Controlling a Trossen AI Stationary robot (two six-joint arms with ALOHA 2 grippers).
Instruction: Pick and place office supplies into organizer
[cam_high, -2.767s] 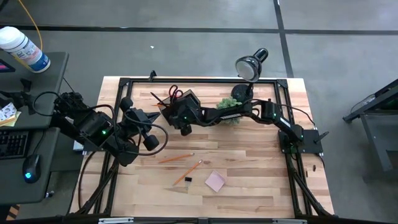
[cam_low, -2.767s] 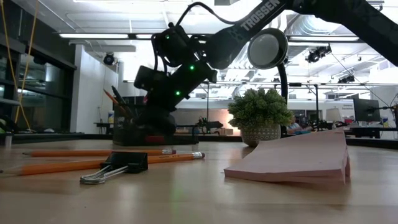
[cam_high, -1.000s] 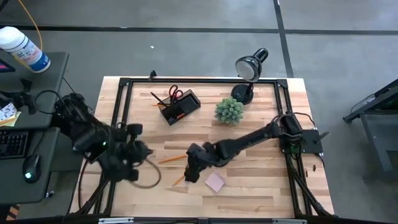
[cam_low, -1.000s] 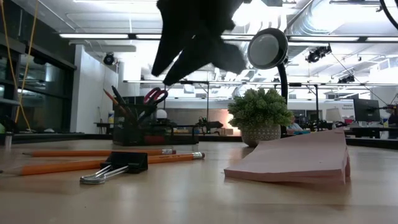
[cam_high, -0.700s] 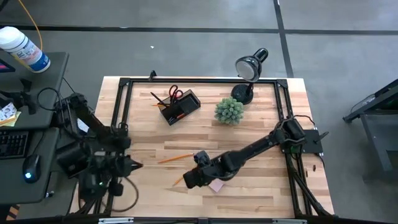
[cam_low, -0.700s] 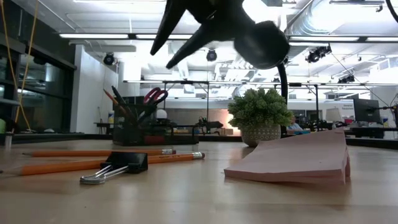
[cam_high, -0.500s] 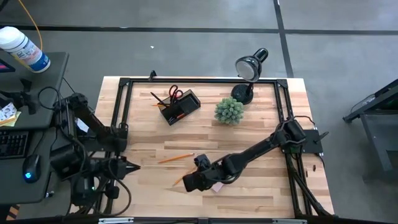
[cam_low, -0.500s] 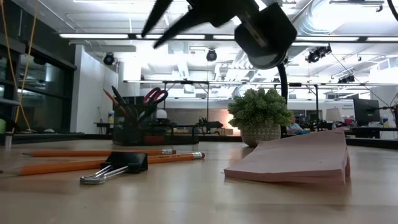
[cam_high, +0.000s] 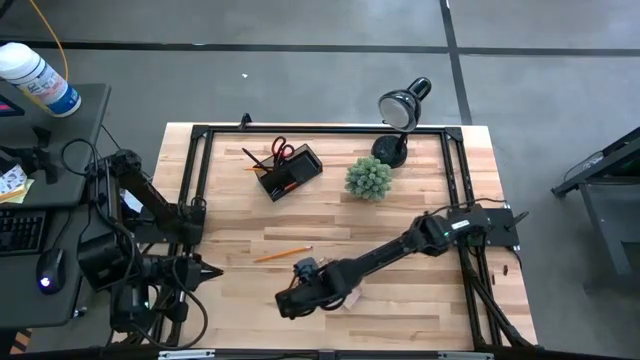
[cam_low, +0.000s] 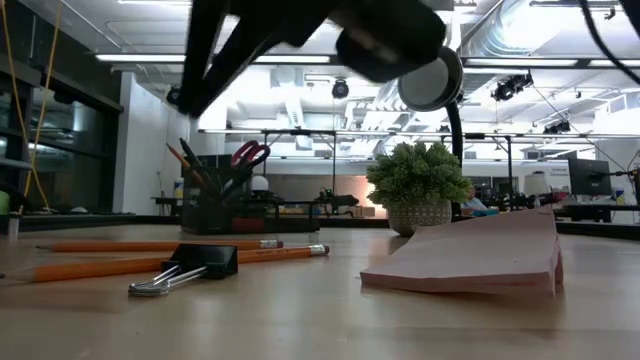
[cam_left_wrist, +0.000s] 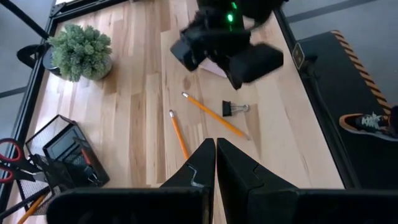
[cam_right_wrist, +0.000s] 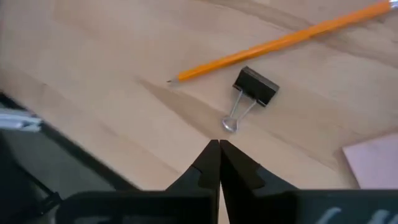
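Scissors (cam_high: 283, 150) and pens already sit in the organizer (cam_high: 291, 172) at the far left; two pencils (cam_high: 283, 254), binder clip (cam_right_wrist: 255, 86) and pink pad (cam_low: 470, 254) remain. Right gripper (cam_right_wrist: 218, 144) hovers pressed together, empty, over the clip; left gripper (cam_left_wrist: 215, 144) pinched together too

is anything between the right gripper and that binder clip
Nothing visible. The right gripper, fingers shut, hangs above bare wood just short of the binder clip; the nearest pencil lies beyond the clip, not between.

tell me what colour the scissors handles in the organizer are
Red, on the scissors; clearest in the high view.
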